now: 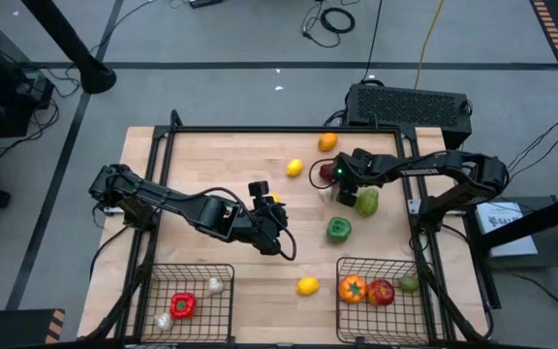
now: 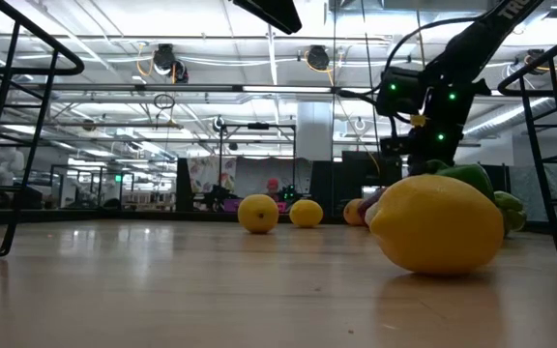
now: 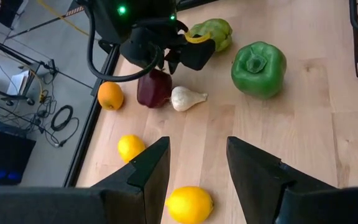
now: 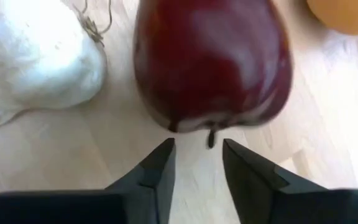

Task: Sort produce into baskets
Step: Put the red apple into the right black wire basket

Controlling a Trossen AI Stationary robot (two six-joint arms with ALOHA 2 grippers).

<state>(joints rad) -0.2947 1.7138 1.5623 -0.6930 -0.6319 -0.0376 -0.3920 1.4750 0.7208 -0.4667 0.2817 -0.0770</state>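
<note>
My right gripper (image 1: 337, 178) hangs open just above a dark red apple (image 4: 213, 62) that lies on the table next to a white garlic bulb (image 4: 39, 56). Its fingertips are close to the apple's stem end and touch nothing. My left gripper (image 1: 267, 200) is open and hovers above a lemon (image 3: 189, 204) on the table. That lemon shows between its fingers, untouched. A second lemon (image 1: 294, 168), an orange (image 1: 327, 142), a dark green pepper (image 1: 338, 229), a light green artichoke (image 1: 366, 202) and a third lemon (image 1: 307, 285) also lie on the table.
The left basket (image 1: 153, 281) at the near edge holds a red pepper (image 1: 182, 305) and garlic (image 1: 215, 284). The right basket (image 1: 395, 267) holds an orange tomato (image 1: 353, 288), a red apple (image 1: 382, 292) and a green piece (image 1: 410, 283). The black table frame (image 1: 289, 129) rims the table.
</note>
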